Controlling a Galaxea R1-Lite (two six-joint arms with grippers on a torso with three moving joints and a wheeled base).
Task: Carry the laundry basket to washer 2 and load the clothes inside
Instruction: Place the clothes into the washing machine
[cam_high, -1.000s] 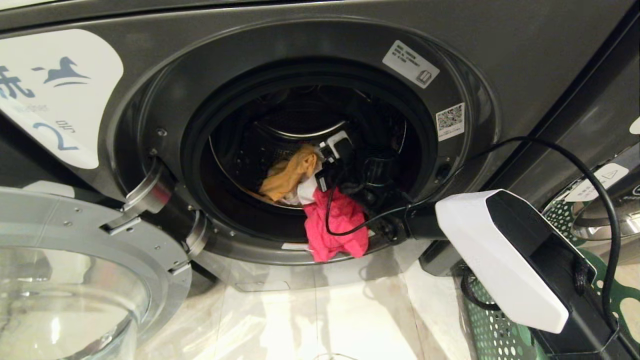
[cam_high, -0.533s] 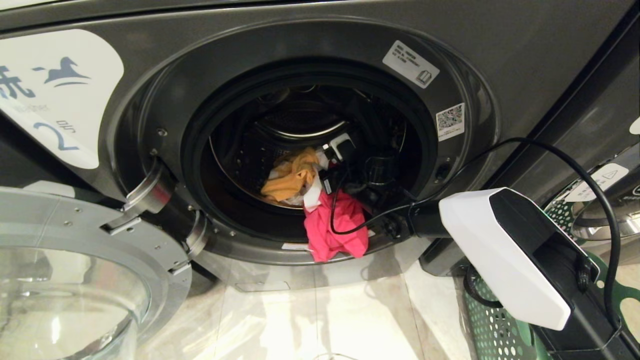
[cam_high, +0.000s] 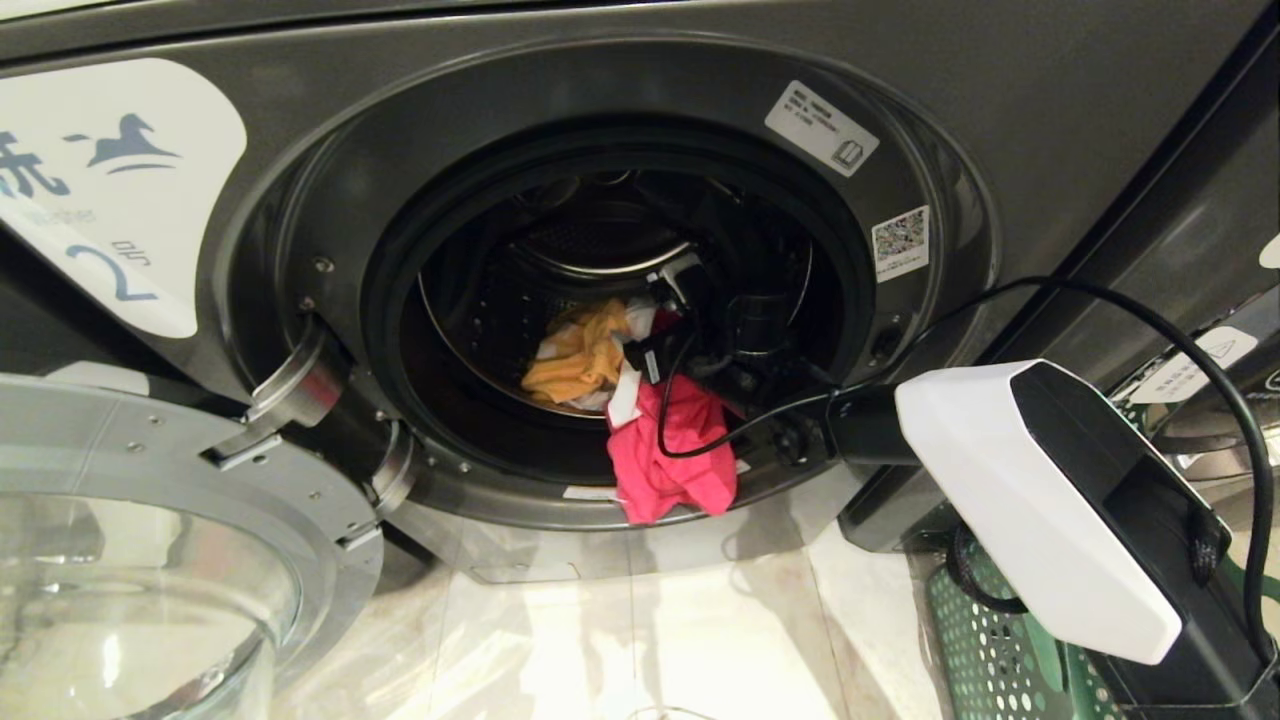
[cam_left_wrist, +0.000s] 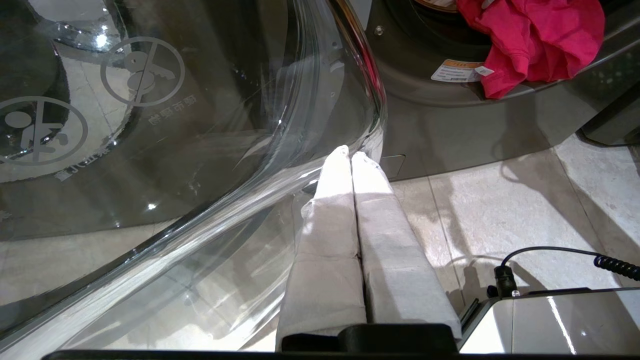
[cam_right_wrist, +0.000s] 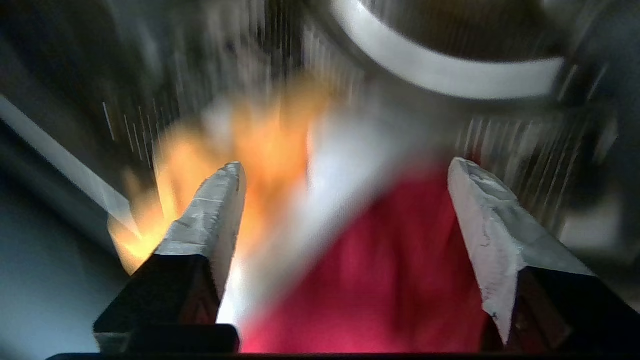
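Observation:
Washer 2 (cam_high: 1000, 100) stands with its round opening uncovered, its white label (cam_high: 110, 180) showing a horse and a 2. The clothes lie in the drum: a yellow-orange garment (cam_high: 580, 360), a bit of white cloth (cam_high: 628, 392), and a pink-red garment (cam_high: 670, 460) draped out over the lower rim. My right gripper (cam_high: 665, 315) is inside the drum just above them, open, with the blurred garments below its spread fingers (cam_right_wrist: 346, 167). A corner of the green laundry basket (cam_high: 985, 650) shows under my right arm. My left gripper (cam_left_wrist: 351, 154) is shut and empty, low beside the glass door.
The washer's glass door (cam_high: 150, 560) hangs swung open at the left, close to my left gripper (cam_left_wrist: 175, 150). A black cable (cam_high: 1150, 310) loops from my right arm into the drum. Another washer's chrome door ring (cam_high: 1200, 440) sits at the right. Pale floor tiles lie below.
My right gripper has opened and let go of the yellow-orange garment, which has dropped lower into the drum. The right arm has shifted slightly rightward and upward. The left arm has not moved.

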